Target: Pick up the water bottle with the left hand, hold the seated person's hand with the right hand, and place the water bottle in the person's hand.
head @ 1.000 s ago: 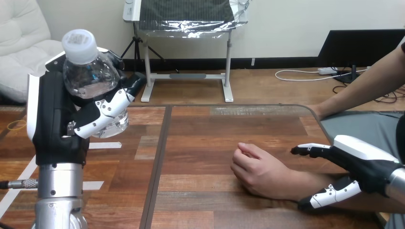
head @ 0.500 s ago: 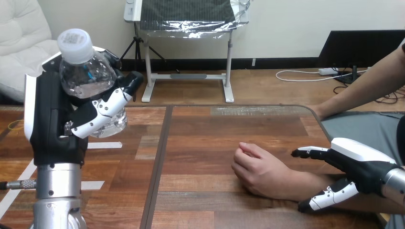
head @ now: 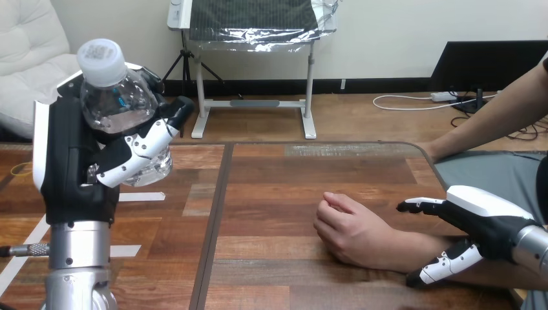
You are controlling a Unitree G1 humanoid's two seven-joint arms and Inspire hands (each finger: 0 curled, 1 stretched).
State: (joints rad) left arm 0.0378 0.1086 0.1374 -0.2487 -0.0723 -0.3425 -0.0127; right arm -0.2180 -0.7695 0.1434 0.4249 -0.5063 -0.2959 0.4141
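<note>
Step 1 done: left hand (head: 74, 161) curled round water bottle (head: 119, 106), raised over table (head: 291, 194) at left. Step 2 unfinished: right hand (head: 481, 219) open, straddling wrist behind person's hand (head: 352, 229), grip unconfirmed. Step 3, handover, pending.

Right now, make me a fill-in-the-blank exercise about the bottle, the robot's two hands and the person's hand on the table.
The left hand grips the water bottle, whose cap is ____.
The bottle is held ____ the wooden table, not standing on it.
The person's hand lies on the table, loosely curled, holding ____.
The right hand is at the person's wrist with fingers ____, not closed round it.
Missing words: white; above; nothing; open.
</note>
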